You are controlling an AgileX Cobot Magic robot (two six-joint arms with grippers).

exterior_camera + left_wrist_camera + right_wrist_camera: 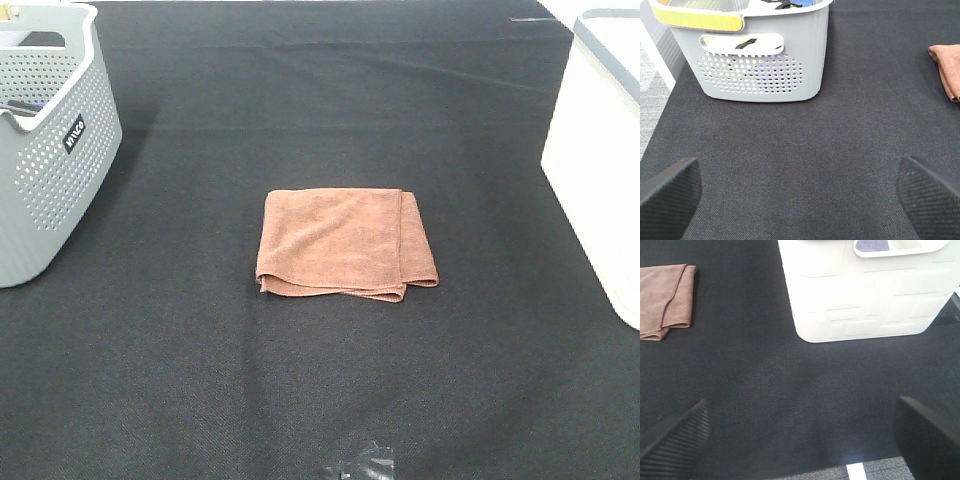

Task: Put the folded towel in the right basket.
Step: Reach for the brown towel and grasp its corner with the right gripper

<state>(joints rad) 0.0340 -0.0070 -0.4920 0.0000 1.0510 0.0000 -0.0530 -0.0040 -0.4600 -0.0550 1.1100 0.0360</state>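
Observation:
A folded brown towel (pixel 345 243) lies flat on the black table cloth in the middle of the exterior view. The white right basket (pixel 600 160) stands at the right edge. The towel's edge shows in the left wrist view (pixel 947 70) and in the right wrist view (pixel 665 300). My left gripper (pixel 800 200) is open and empty, over bare cloth in front of the grey basket. My right gripper (pixel 800 440) is open and empty, over bare cloth in front of the white basket (pixel 865 290). Neither gripper shows in the exterior view.
A grey perforated basket (pixel 45 140) with items inside stands at the far left, seen close in the left wrist view (pixel 755 55). A dark object (pixel 362 465) pokes in at the bottom edge of the exterior view.

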